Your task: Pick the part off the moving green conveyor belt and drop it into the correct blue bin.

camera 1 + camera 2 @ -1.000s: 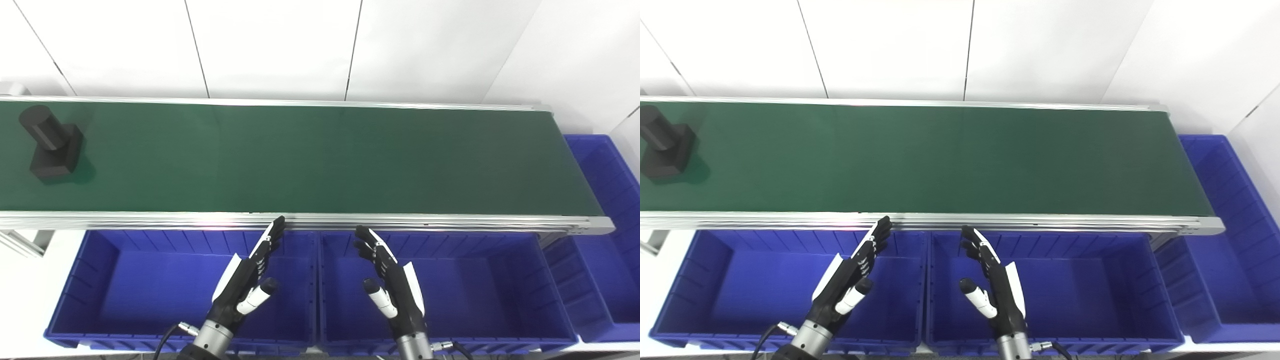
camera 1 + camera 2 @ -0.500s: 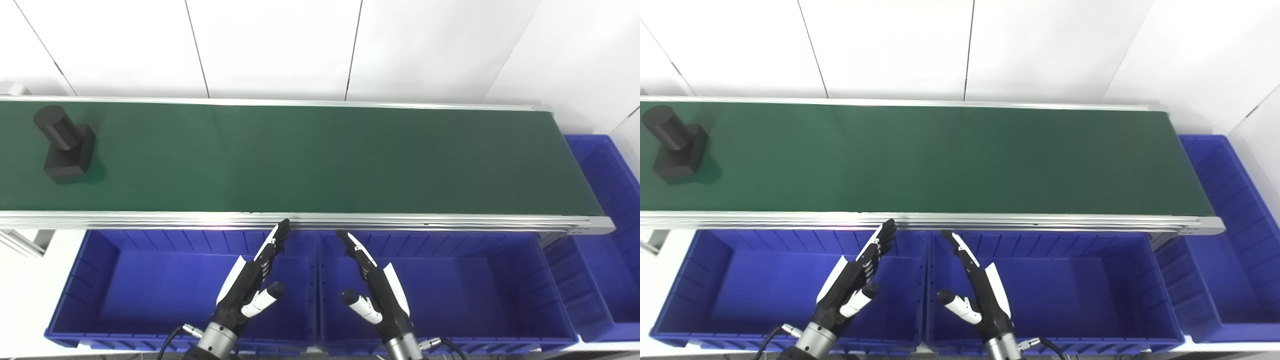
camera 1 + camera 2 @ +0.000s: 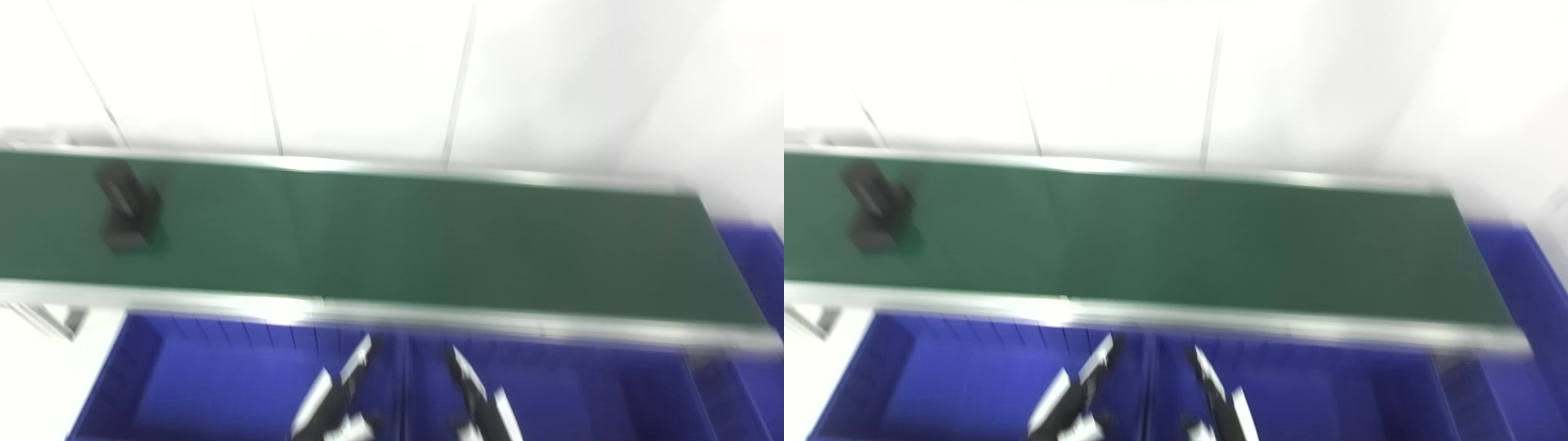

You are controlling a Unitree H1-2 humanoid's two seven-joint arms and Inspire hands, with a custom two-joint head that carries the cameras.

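Both views are blurred by camera motion. A black part (image 3: pixel 127 205), a cylinder on a block, rides on the green conveyor belt (image 3: pixel 392 239) near its left end. My left hand (image 3: pixel 334 398) and right hand (image 3: pixel 478 398) show at the bottom edge over the blue bins, well short of the part. Their fingers point up towards the belt and are stretched out, holding nothing. The lower parts of both hands are cut off by the frame.
Two blue bins sit side by side below the belt's near rail: one on the left (image 3: pixel 184 380) and one on the right (image 3: pixel 612 398). A third blue bin (image 3: pixel 756 257) stands past the belt's right end. White wall panels rise behind.
The whole picture has shifted down and blurred, so the camera has moved. The black part has travelled right along the belt. Both hands sit lower in frame.
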